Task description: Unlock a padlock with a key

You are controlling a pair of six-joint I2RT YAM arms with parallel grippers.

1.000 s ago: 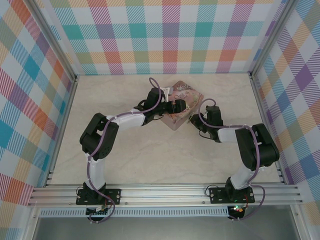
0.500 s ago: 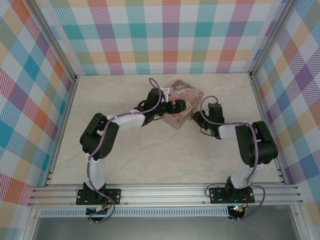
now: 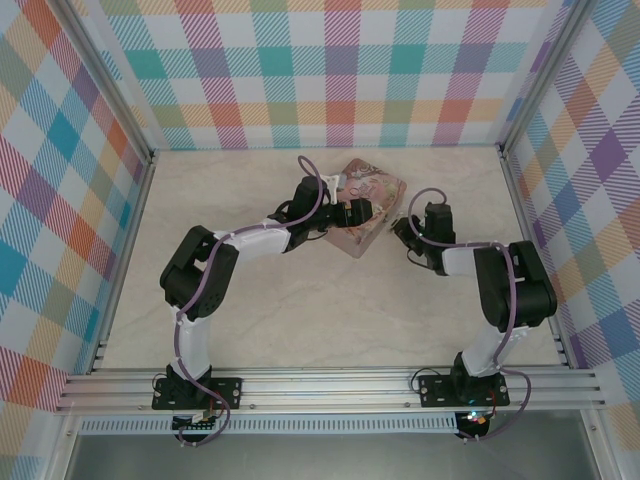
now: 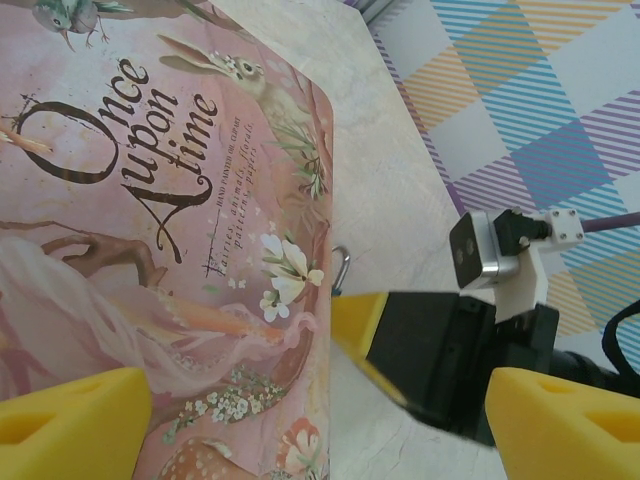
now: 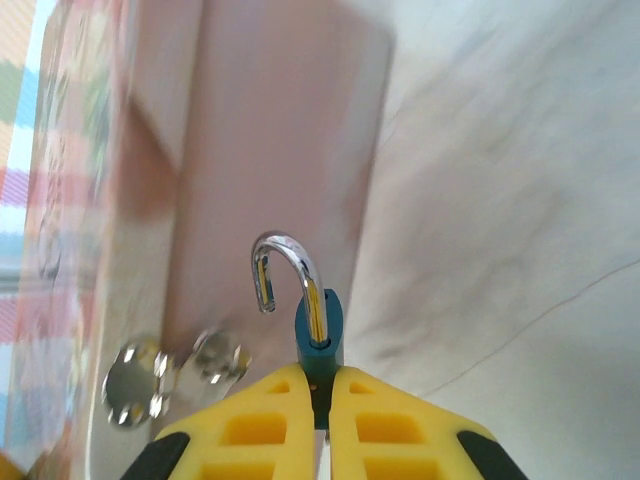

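My right gripper [image 5: 320, 378] is shut on the blue body of the padlock [image 5: 318, 338]. Its silvery shackle [image 5: 287, 262] stands swung open, its free end hanging loose beside the pink tin's side wall [image 5: 285, 130]. A shiny metal hasp [image 5: 215, 355] sits on that wall, left of the padlock. In the top view the right gripper [image 3: 402, 229] is just right of the tin [image 3: 375, 188]. My left gripper [image 4: 320, 425] is open above the tin's illustrated lid [image 4: 150, 200], one finger over the lid and one past its edge. The key is out of view.
The pale marble-look table [image 3: 300, 300] is boxed in by plaid walls [image 3: 340, 80] at the back and both sides. The right arm's black wrist and camera [image 4: 490, 250] sit close beside the tin's edge, near my left gripper's right finger.
The right gripper has drawn to the right, away from the tin's corner, carrying the padlock. The left arm stays over the tin.
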